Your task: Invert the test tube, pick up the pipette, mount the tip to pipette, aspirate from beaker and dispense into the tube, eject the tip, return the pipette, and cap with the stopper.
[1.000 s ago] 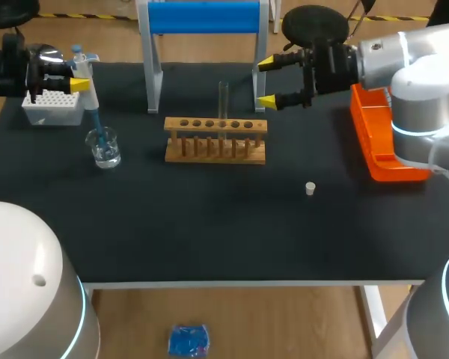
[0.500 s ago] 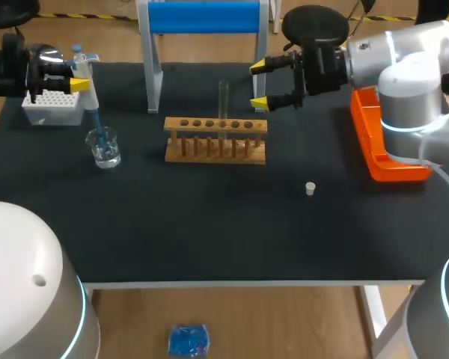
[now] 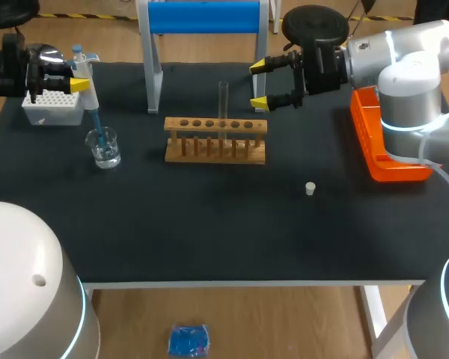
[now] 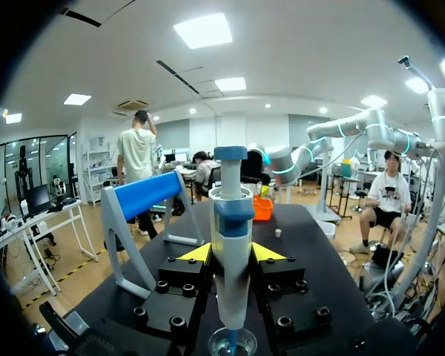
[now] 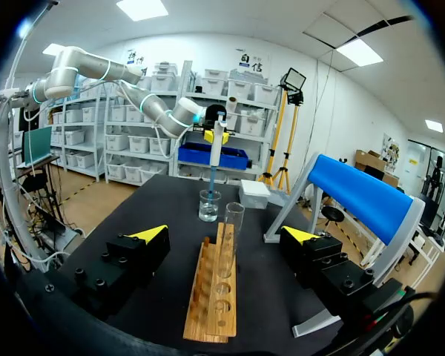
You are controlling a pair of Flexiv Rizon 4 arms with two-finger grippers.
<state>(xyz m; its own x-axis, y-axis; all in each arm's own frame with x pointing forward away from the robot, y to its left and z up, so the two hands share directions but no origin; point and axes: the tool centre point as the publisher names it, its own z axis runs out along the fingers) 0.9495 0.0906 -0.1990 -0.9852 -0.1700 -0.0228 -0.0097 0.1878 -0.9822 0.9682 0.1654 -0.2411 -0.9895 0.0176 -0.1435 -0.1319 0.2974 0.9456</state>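
Note:
My left gripper [image 3: 79, 79] is shut on the white and blue pipette [image 3: 87, 84], held upright at the table's far left. The pipette's blue tip dips into the small glass beaker [image 3: 104, 146]. In the left wrist view the pipette [image 4: 231, 237] stands between the yellow fingertips of the left gripper [image 4: 231, 253], above the beaker [image 4: 232, 343]. A clear test tube [image 3: 223, 99] stands upright in the wooden rack [image 3: 215, 140]. My right gripper [image 3: 260, 84] hangs open just right of the tube, which shows ahead of it as test tube [image 5: 233, 221]. A white stopper [image 3: 310, 188] lies right of the rack.
A white tip box [image 3: 52, 110] sits behind the beaker at the far left. A blue-topped stand [image 3: 203, 18] rises behind the rack. An orange tray [image 3: 380, 138] lies along the right side, under my right arm.
My right gripper has shifted a little to the left, closer to the test tube, still open. The left arm and pipette have stayed where they were.

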